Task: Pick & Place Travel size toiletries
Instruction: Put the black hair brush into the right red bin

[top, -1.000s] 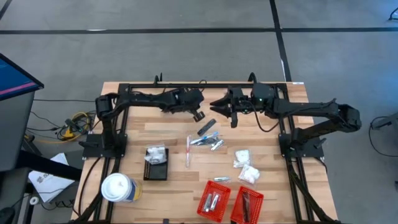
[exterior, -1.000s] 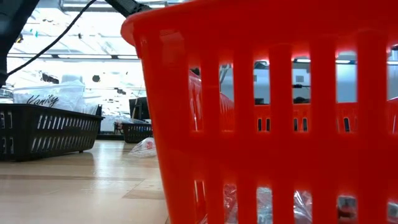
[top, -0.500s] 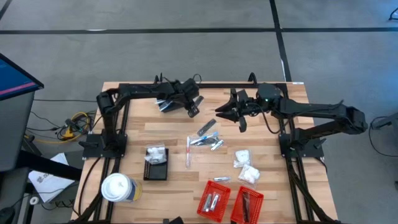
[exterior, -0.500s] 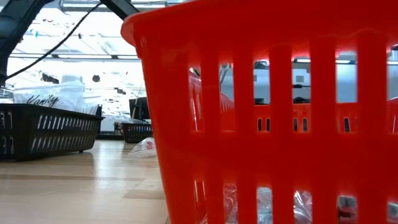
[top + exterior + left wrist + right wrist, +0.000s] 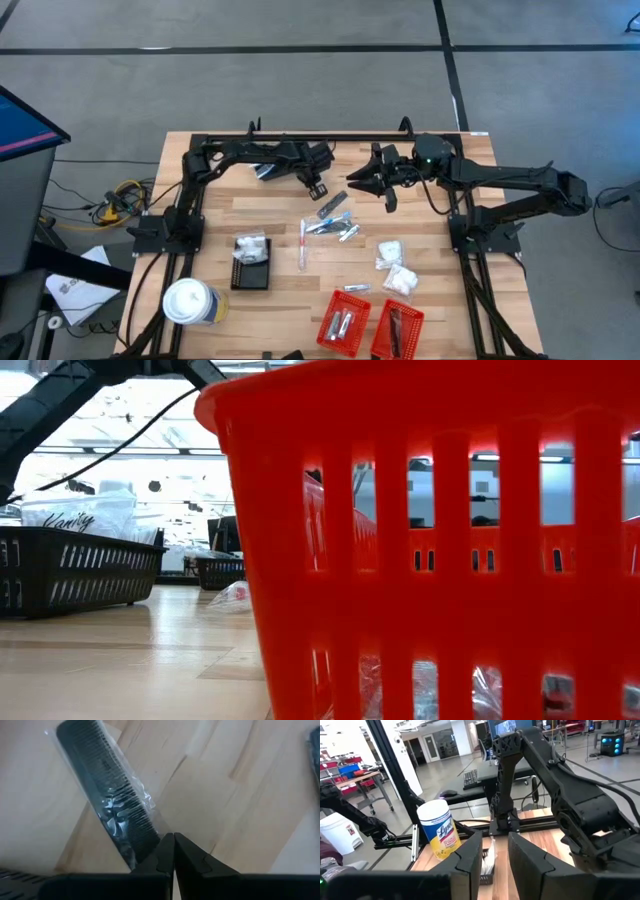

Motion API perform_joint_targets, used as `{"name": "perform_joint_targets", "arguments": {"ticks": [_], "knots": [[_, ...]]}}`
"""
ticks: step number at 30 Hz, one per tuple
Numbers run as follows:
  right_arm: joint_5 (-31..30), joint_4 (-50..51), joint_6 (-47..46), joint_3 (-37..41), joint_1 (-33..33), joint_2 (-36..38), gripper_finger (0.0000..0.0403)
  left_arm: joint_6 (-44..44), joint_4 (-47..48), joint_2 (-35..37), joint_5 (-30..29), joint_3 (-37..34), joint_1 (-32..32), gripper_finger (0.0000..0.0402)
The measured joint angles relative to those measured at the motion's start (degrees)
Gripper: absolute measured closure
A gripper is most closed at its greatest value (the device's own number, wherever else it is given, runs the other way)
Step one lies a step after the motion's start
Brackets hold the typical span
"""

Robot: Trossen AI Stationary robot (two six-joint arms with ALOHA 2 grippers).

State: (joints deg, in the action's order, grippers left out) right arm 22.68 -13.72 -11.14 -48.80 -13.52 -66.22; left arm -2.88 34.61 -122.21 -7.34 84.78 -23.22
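Loose toiletries lie mid-table: silvery tubes [image 5: 330, 226], a thin pinkish tube [image 5: 302, 243], white packets [image 5: 396, 268] and a dark comb in clear wrap [image 5: 333, 205]. My left gripper [image 5: 318, 187] points steeply down, shut, at one end of a wrapped comb. In the left wrist view its fingertips [image 5: 173, 838] stand beside one end of the comb [image 5: 107, 795]. My right gripper [image 5: 362, 181] hovers level over the far middle of the table, open, with nothing between its fingers [image 5: 495, 851]. My left gripper comes from above with its shut fingertips [image 5: 167, 845] right at the edge of the comb's clear wrapper [image 5: 150, 827], near one end of the comb, which lies flat on the table. Whether the fingertips touch the wrapper I cannot tell.
A black basket [image 5: 251, 262] holding white packets stands left of centre, and two red baskets [image 5: 344, 322] [image 5: 398, 330] stand at the near edge. A white canister [image 5: 190, 302] stands at the near left. In the low view a red basket [image 5: 430, 540] fills the right of the picture.
My left gripper has tipped from a steep slant to nearly straight down and has sunk toward the table beside the dark comb, staying shut. The toiletries lie where they were.
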Motion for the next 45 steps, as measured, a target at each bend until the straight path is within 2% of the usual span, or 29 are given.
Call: {"name": "perform_joint_targets", "arguments": {"ticks": [7,21,25,27,30,34,38,41,45], "knots": [[0.0,0.0,0.6,0.0,0.0,0.0,0.0315,-0.1,0.7,-0.1,-0.8,0.0,2.3,0.0400],[0.0,1.0,0.6,0.0,0.0,0.0,0.0315,-1.9,8.5,0.5,-0.9,0.0,14.1,0.0400],[0.0,1.4,0.6,0.0,0.0,0.0,0.0315,-2.0,9.2,2.2,-8.1,-1.2,17.9,0.0400],[0.0,1.6,0.6,0.0,0.0,0.0,0.0315,-2.3,6.6,5.0,-11.1,-2.7,19.4,0.0401],[0.0,2.3,1.2,0.0,-0.1,0.0,0.0315,-4.1,1.6,11.6,-11.9,-6.3,20.3,0.0401],[0.0,4.0,3.8,0.0,-0.5,0.0,0.0315,-8.2,-6.1,20.1,-12.0,-16.4,20.6,0.0401],[0.0,5.4,5.1,0.1,-0.5,0.0,0.0315,-12.2,-22.3,28.6,-11.7,-28.6,19.9,0.0401],[0.0,5.4,5.1,0.0,-0.5,0.0,0.0315,-13.7,-28.3,30.7,-10.2,-34.5,18.1,0.0401],[0.0,4.7,6.5,0.0,-0.5,0.0,0.0315,-14.1,-29.2,31.0,-10.3,-36.3,15.8,0.0401]]}}
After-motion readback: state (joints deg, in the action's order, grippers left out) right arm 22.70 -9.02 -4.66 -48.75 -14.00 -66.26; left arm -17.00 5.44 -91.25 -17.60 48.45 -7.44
